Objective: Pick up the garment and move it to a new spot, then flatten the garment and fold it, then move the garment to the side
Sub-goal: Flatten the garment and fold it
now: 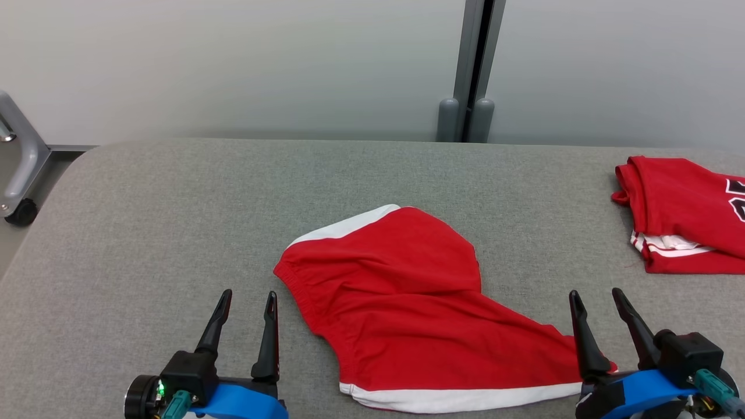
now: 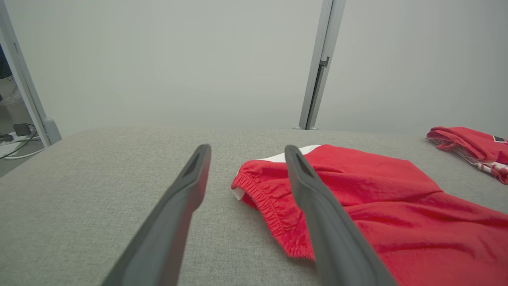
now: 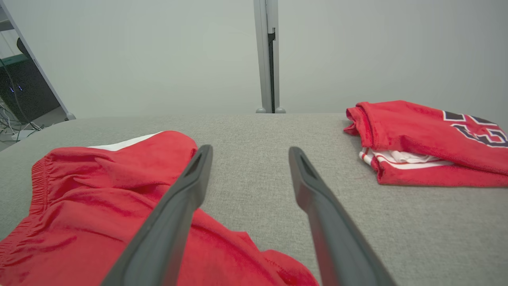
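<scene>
two pincers [image 1: 249,294] [image 1: 596,293], one shorts [image 1: 401,302], one jersey [image 1: 681,203]

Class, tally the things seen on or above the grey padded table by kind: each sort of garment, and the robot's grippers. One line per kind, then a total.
Red shorts with white trim: 1
Folded red jersey: 1
Grippers: 2, the left gripper and the right gripper, both open
Total: 4

The folded jersey [image 1: 681,215] runs off the head view's right edge, its print unreadable. My right end effector [image 1: 596,294] covers a corner of the shorts [image 1: 401,291]. A wheeled frame [image 1: 20,169] at left is cut by the edge.
</scene>
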Controlling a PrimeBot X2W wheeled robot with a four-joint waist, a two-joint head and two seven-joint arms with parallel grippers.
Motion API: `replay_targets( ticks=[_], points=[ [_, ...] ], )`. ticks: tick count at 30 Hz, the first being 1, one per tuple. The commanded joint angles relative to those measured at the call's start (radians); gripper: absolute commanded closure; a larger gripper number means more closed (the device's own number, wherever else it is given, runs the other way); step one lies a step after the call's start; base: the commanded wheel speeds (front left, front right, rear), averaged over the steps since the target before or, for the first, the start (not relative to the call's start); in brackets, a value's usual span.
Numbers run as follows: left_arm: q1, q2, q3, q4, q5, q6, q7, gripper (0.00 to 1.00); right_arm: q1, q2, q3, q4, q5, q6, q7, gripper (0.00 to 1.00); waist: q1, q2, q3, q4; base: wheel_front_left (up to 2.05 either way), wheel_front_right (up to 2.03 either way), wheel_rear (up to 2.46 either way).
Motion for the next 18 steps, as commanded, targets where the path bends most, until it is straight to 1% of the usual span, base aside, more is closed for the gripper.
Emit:
replay_targets(
  ticks=[1, 6, 9, 14, 18],
  points=[
    [-0.003, -0.002, 0.002, -0.001, 0.002, -0.005, -0.003, 0.0, -0.011, 0.0, 0.001, -0.001, -0.009, 0.0, 0.003, 0.0, -0.0001, 0.0, 0.0, 0.0, 0.0, 0.0, 0.0],
    [-0.009, -0.003, -0.01, -0.002, 0.006, -0.006, -0.003, 0.0, -0.019, -0.001, -0.001, -0.009, -0.016, 0.0, 0.018, 0.0, -0.0001, 0.0, 0.0, -0.001, 0.0, 0.0, 0.0],
    [0.002, -0.003, -0.035, 0.008, 0.013, -0.016, -0.002, 0.0, 0.003, -0.001, -0.01, -0.003, -0.023, 0.0, 0.029, 0.0, -0.0001, 0.0, -0.007, -0.003, 0.0, 0.0, 0.0],
    [0.03, 0.002, -0.104, 0.044, 0.018, -0.033, 0.002, 0.0, 0.045, -0.003, -0.047, 0.026, -0.039, 0.0, 0.053, 0.0, -0.0001, 0.0, -0.016, -0.012, 0.0, 0.0, 0.0],
    [0.055, 0.014, -0.169, 0.083, 0.01, -0.043, 0.012, 0.0, 0.065, -0.004, -0.086, 0.076, -0.045, 0.0, 0.051, 0.0, -0.0001, 0.0, -0.013, -0.023, 0.0, 0.0, 0.0]
  ],
)
